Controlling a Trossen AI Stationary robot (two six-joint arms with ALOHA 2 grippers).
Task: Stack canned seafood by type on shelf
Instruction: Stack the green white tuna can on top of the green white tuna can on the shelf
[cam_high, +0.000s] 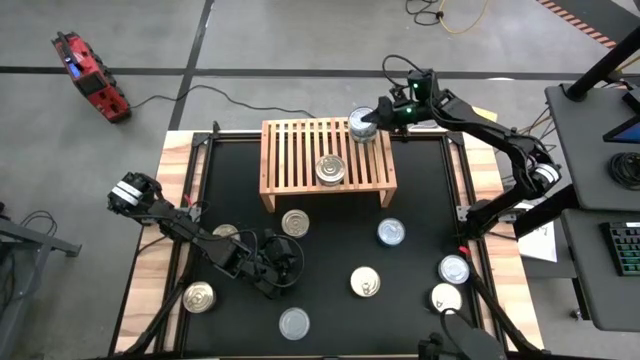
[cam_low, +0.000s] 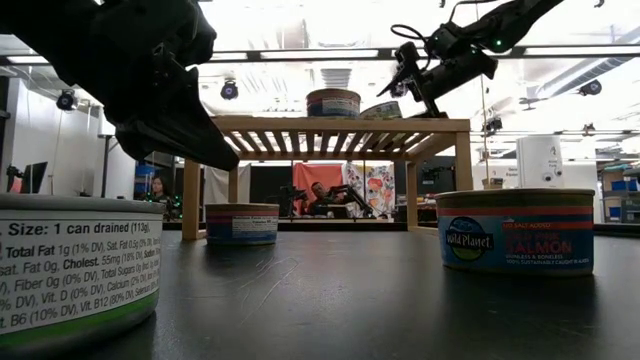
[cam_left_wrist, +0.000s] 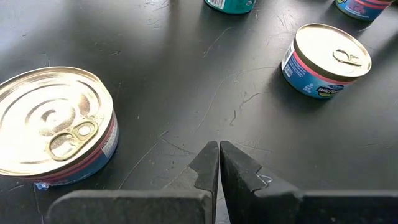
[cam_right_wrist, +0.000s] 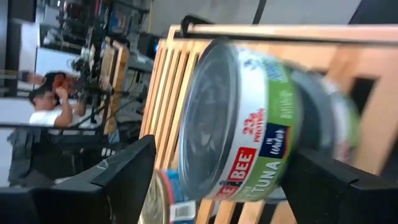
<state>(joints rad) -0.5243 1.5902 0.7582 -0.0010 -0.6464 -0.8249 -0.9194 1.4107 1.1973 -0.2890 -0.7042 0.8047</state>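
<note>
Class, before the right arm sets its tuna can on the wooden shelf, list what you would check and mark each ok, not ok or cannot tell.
1. Tuna can between the right gripper fingers: ok.
2. Can level: not ok, tilted in the right wrist view.
3. Can over the shelf, far right corner: ok.
4. Slats there bare: cannot tell.
5. Shelved can apart from the held one: ok.
6. Left gripper shut, low over the table, away from the shelf: ok.

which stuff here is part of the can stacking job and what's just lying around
Part of the job:
- tuna can in the right gripper
- can on the shelf
- wooden shelf
- loose cans on the table, e.g.

Just lying about:
- red device on the floor
- keyboard
</note>
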